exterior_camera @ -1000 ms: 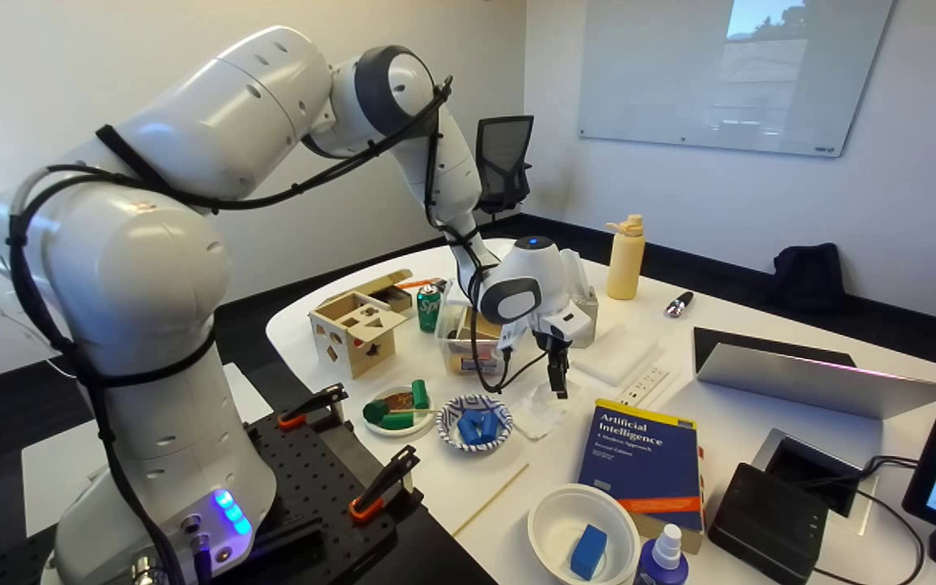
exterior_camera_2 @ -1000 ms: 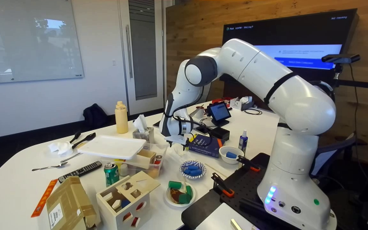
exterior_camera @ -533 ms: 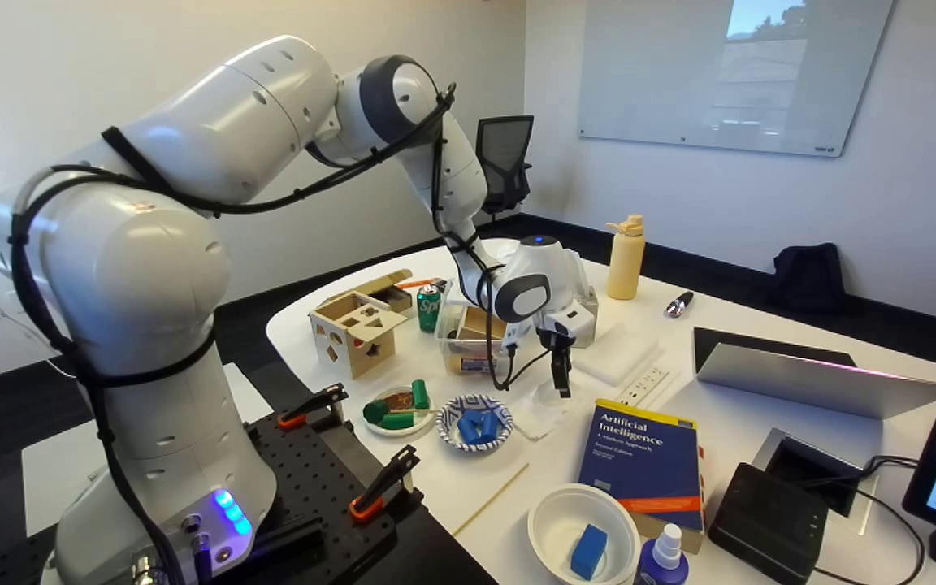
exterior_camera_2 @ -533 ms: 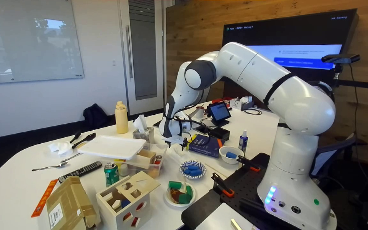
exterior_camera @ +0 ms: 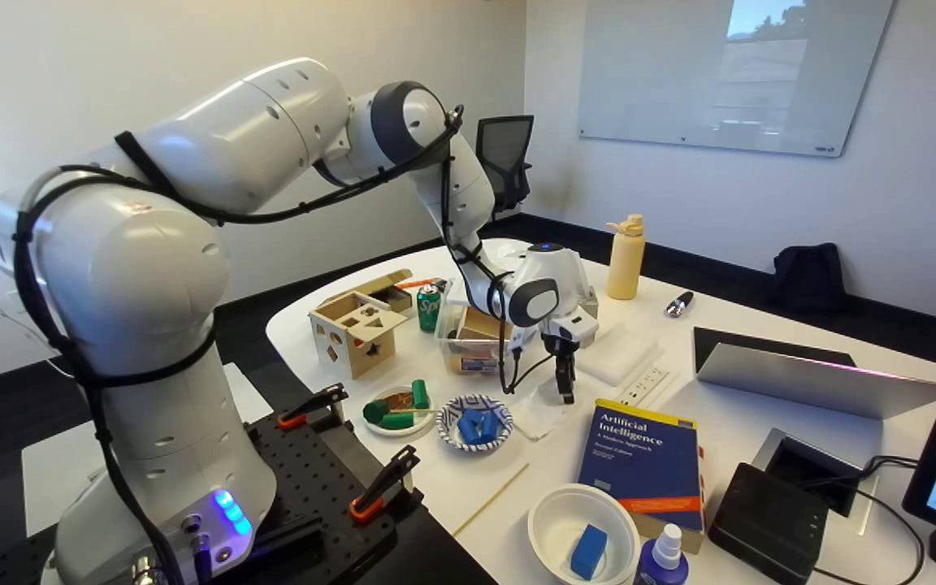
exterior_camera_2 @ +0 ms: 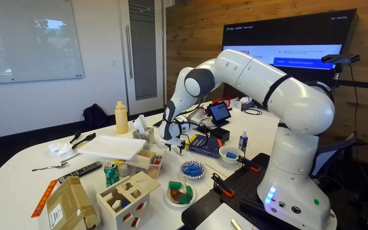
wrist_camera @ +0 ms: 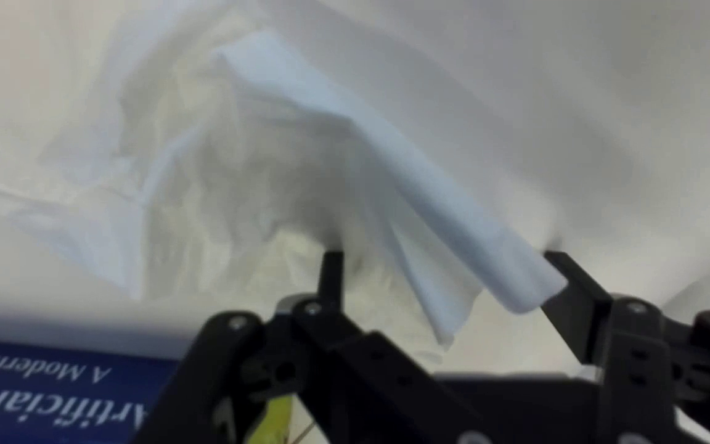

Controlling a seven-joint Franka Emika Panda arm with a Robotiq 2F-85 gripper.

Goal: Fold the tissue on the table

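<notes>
Tissue (wrist_camera: pixel 256 166) lies crumpled on the white table (exterior_camera: pixel 452 487) right beneath the pincer (wrist_camera: pixel 444 262), whose jaws stand spread apart, a raised fold reaching into the gap; whether either jaw touches it, I cannot tell. Near it, on different sides, lie a blue book (exterior_camera: pixel 639 471) and a patterned bowl (exterior_camera: pixel 450 422) of blue blocks (exterior_camera: pixel 488 426). A plate (exterior_camera_2: pixel 167 196) with green blocks (exterior_camera_2: pixel 175 184) is next to that bowl. Farther out, a white bowl (exterior_camera: pixel 545 528) with one blue block (exterior_camera: pixel 589 552) stands near the book, a bottle (exterior_camera: pixel 663 562) just beside it.
</notes>
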